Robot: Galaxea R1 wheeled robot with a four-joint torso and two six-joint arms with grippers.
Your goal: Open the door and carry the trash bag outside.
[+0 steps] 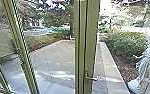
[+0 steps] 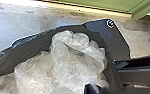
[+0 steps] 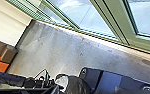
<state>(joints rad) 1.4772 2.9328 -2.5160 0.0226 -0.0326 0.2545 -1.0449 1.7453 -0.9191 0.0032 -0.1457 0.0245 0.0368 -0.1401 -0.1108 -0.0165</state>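
Observation:
The green-framed glass door [image 1: 92,37] stands close in front of me in the head view, its metal handle [image 1: 91,78] low on the upright. In the left wrist view, the black trash bag [image 2: 38,45] gapes wide, with crumpled clear plastic [image 2: 76,52] inside. A dark tip of my left gripper [image 2: 91,89] shows against this plastic; its hold on the bag cannot be made out. Part of the dark bag [image 3: 77,85] also appears in the right wrist view, beside my robot's plate. What my right gripper holds, if anything, cannot be told.
Beyond the glass lies a paved yard [image 1: 53,60] with bushes [image 1: 126,43] and a pale statue [image 1: 143,62] at the right. Grey floor [image 3: 58,50] runs up to the green frames' sill. Brown and orange blocks [image 3: 2,66] stand near a cream wall [image 3: 9,18].

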